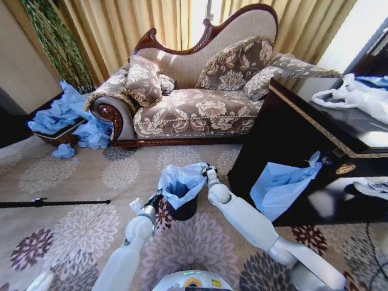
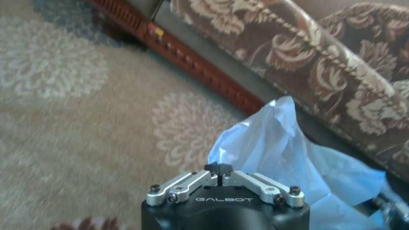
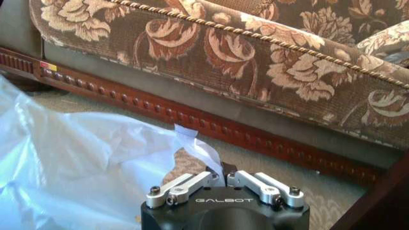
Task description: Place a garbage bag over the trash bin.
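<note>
The trash bin (image 1: 183, 209) is standing upright on the carpet (image 1: 73, 182) in front of the sofa (image 1: 200, 109), its axis vertical and its mouth facing up, with the garbage bag (image 1: 180, 182) draping over its rim and opening upward. The left gripper (image 1: 159, 195) is sitting at the bin's left side with its fingers closed on the edge of the bag film. The right gripper (image 1: 206, 170) is sitting at the bag's upper right edge, its fingers pinching a strip of the garbage bag.
</note>
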Controlling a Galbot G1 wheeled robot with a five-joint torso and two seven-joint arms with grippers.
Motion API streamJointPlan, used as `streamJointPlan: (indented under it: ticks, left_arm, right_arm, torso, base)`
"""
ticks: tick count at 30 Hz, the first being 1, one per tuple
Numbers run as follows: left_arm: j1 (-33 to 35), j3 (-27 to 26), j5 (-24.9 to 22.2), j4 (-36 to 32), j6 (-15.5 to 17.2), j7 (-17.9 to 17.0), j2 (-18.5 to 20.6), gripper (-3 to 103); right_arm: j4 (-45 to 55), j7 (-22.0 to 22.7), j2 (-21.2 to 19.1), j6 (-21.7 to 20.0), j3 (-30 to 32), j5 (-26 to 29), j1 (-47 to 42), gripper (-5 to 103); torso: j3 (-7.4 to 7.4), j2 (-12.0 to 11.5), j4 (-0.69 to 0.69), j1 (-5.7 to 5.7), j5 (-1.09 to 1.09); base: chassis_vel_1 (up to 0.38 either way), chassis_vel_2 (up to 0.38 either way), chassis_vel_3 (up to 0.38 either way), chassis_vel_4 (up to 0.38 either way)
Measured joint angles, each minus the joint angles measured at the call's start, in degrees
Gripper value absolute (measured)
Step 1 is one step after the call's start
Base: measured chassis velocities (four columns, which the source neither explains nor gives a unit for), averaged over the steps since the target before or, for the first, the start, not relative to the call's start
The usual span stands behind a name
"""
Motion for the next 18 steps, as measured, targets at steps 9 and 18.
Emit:
streamJointPlan:
  ticks: [9, 18]
  left_arm:
    - [-1.3, -0.5, -1.0, -1.3, 0.0, -0.7, 1.3, 0]
    - [-5.8, -0.9, -2.5, 6.0, 0.3, -0.3, 0.6, 0]
  right_arm:
    - [-1.8, -0.2, 0.2, 0.7, 0.8, -1.3, 0.1, 0]
    - [-6.3, -4.6, 1.6, 2.4, 1.5, -1.9, 0.7, 0]
  torso:
    - [0.0, 0.0, 0.0, 0.0, 0.0]
    - [-0.01, 0.0, -0.01, 0.0, 0.0]
  base:
    - [0.0, 0.0, 0.0, 0.0]
    - [0.0, 0.0, 0.0, 0.0]
